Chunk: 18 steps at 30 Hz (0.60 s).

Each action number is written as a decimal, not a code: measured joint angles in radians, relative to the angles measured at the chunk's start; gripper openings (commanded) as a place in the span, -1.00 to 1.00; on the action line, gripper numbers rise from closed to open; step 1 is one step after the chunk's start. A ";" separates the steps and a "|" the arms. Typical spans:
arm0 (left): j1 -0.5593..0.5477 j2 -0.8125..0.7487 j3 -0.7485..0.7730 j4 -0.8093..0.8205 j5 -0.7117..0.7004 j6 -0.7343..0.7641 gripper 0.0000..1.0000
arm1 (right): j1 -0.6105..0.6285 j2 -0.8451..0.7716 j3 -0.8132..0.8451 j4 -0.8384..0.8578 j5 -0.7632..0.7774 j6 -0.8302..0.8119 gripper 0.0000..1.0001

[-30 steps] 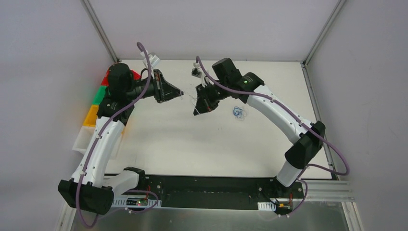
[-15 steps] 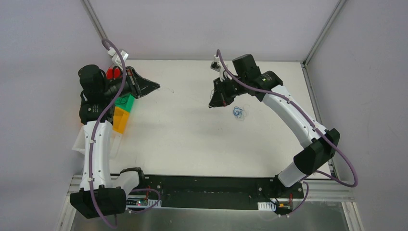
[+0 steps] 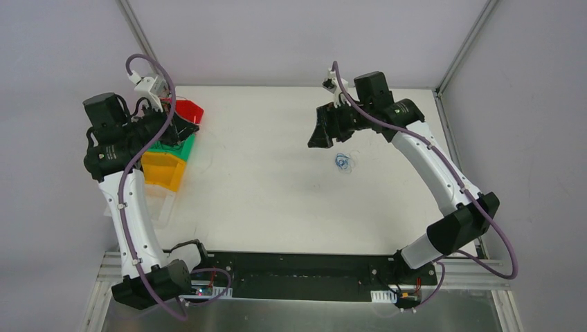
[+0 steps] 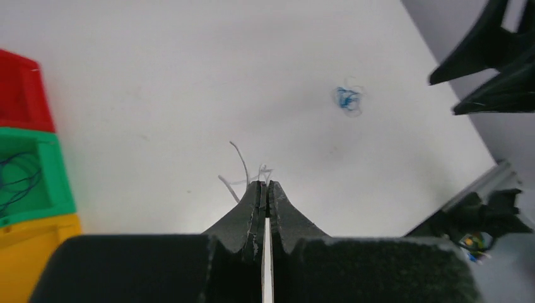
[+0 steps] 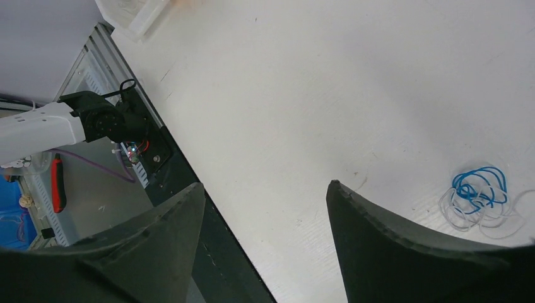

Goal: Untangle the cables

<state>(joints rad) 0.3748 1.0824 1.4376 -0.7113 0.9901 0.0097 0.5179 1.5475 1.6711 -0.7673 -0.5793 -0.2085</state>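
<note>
Since the earlier frames the left gripper [image 4: 265, 184] has swung left from mid-table to the bins [image 3: 166, 171], while the right gripper [image 3: 320, 135] has drawn back slightly to the right and opened wide, holding nothing. The left jaws are pressed together on a pale strand [image 4: 242, 165], apparently carried there for sorting. The remaining cables [image 3: 342, 162], a blue-and-white knot, lie on the table [image 3: 277, 207] just near-right of the right gripper, probably its next pick.
</note>
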 measured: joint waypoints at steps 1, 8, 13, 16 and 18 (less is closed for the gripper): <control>0.001 0.000 0.018 -0.046 -0.039 0.045 -1.00 | -0.002 -0.004 0.000 0.001 0.003 0.001 0.55; 0.138 0.065 0.195 -0.361 -0.283 0.376 -1.00 | -0.020 -0.021 0.001 -0.002 0.014 -0.025 0.58; 0.315 0.164 0.350 -0.518 -0.369 0.572 -1.00 | -0.039 -0.021 0.001 -0.022 0.014 -0.049 0.58; 0.426 0.235 0.438 -0.585 -0.388 0.673 -1.00 | -0.042 -0.016 0.009 -0.038 0.014 -0.060 0.58; 0.489 0.277 0.483 -0.623 -0.395 0.731 -1.00 | -0.042 -0.006 0.024 -0.051 0.011 -0.064 0.58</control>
<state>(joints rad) 0.8639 1.3598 1.9205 -1.3342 0.5953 0.7410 0.4763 1.5414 1.6955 -0.8185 -0.5682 -0.2726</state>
